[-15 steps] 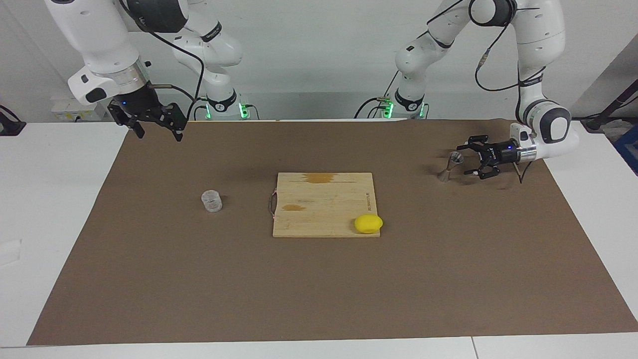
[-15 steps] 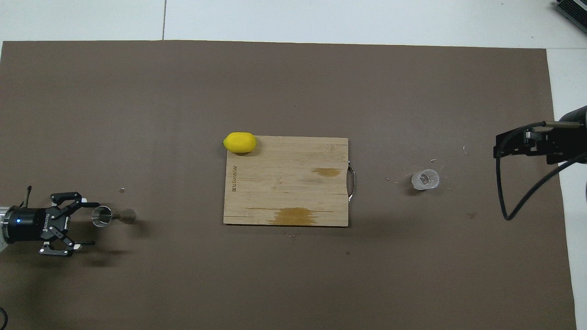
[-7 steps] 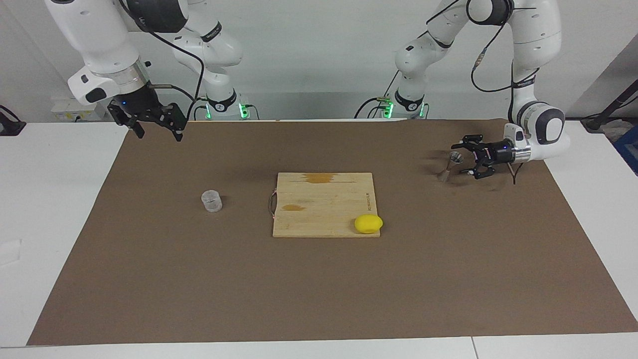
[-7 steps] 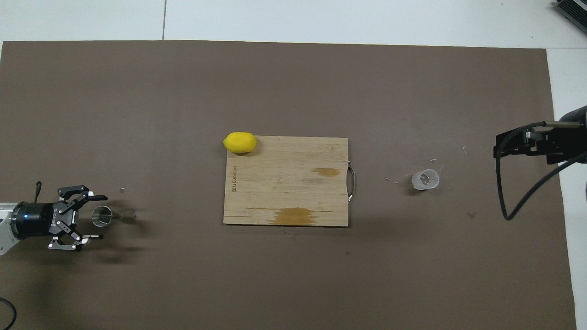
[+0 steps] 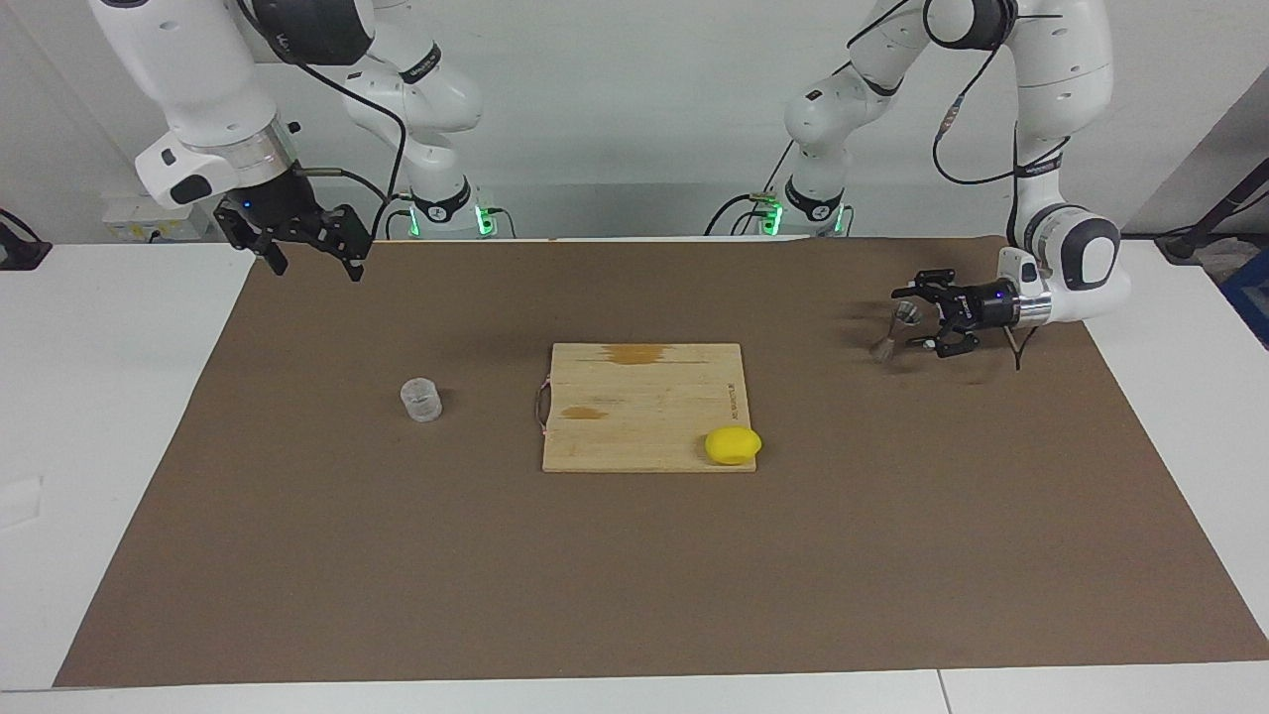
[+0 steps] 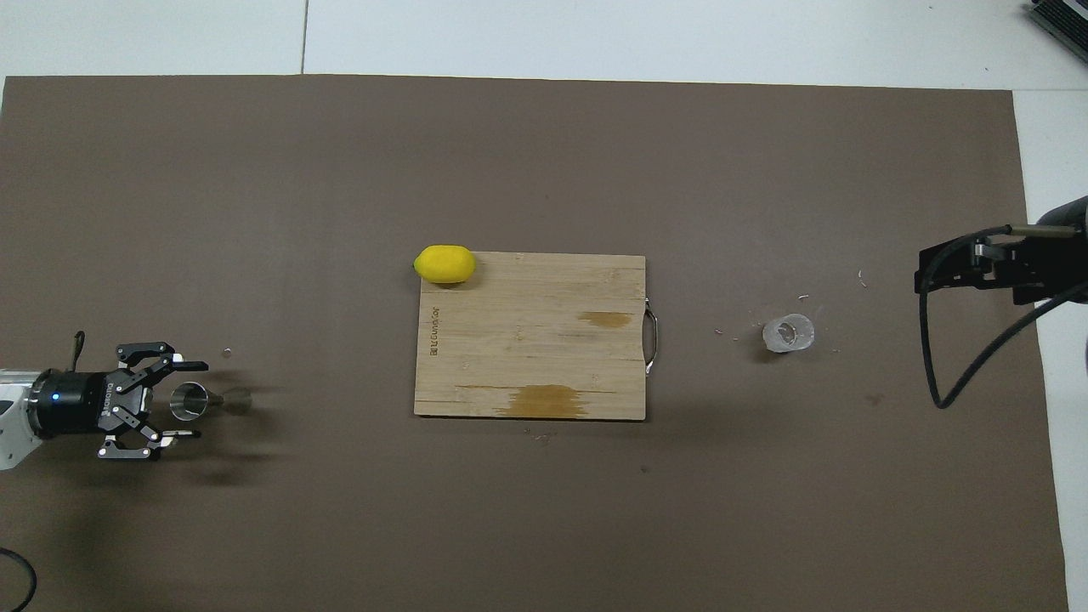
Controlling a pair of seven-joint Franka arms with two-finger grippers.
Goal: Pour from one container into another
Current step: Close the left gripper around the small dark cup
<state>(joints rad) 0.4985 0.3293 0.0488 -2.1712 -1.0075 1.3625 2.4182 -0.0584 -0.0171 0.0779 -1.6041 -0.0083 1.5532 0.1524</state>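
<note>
Steel jigger stands upright on the brown mat toward the left arm's end of the table, well apart from the clear ribbed cup, which sits on the mat toward the right arm's end. Between them lies a wooden cutting board with a lemon at its corner.

Left gripper is held level and low, fingers apart on either side of the jigger's upper cone; in the overhead view one fingertip sits just clear of the rim. No firm contact is evident. Right gripper waits raised over the mat's edge at the right arm's end, jaws spread and empty.

Assessment: the step in hand is grasping the jigger; nothing is lifted and no pouring has begun. The next move calls for closing squarely on the narrow, smooth cone without tipping it. The cup remains to be picked up by the right arm.
</note>
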